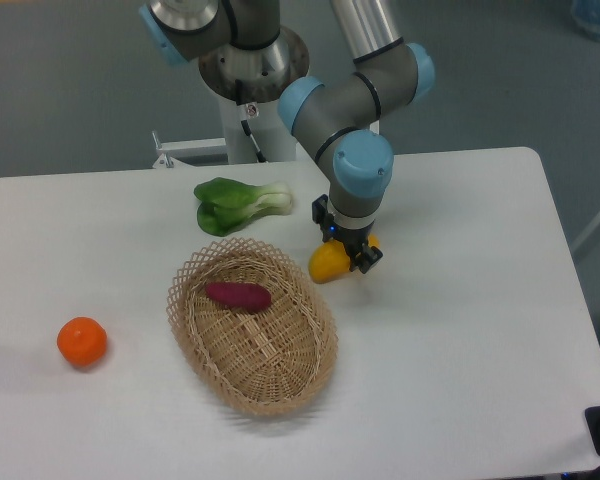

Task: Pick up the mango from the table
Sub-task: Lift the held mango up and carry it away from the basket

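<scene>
The mango (pixel 326 265) is a smooth yellow fruit lying on the white table (pixel 460 330), just off the basket's upper right rim. My gripper (pixel 346 246) has come down over the mango's right half, with one finger behind it and one finger (pixel 366 260) in front. The jaws stand close against the fruit and look shut on it. A little yellow shows to the right of the fingers. The mango still rests at table level.
A woven wicker basket (pixel 252 378) holding a purple sweet potato (pixel 238 295) sits directly left of the mango. A green bok choy (pixel 238 203) lies behind it. A round orange fruit (pixel 82 341) sits at the far left. The robot base (pixel 250 90) stands behind the table.
</scene>
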You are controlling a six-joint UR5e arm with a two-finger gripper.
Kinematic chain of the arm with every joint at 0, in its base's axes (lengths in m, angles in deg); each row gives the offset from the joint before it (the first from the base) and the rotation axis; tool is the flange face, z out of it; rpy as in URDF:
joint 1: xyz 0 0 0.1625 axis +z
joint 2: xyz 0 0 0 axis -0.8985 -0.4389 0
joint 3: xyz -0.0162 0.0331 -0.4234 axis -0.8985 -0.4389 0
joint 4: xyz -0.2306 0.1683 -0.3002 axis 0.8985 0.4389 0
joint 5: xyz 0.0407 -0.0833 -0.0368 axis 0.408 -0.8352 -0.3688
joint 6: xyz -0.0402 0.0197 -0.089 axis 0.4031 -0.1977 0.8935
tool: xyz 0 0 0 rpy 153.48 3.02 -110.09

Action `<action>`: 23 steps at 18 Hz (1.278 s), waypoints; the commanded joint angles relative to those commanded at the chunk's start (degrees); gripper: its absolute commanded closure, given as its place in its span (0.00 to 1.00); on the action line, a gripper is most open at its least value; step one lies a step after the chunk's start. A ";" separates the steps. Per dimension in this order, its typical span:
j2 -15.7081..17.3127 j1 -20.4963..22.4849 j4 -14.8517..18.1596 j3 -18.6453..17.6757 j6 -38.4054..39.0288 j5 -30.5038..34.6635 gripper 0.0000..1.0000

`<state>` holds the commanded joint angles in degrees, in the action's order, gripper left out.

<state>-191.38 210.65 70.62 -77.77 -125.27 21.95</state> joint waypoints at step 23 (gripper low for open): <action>-5.88 3.60 13.62 25.30 3.69 -3.33 0.48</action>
<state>-197.26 214.26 84.24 -52.46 -121.58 18.63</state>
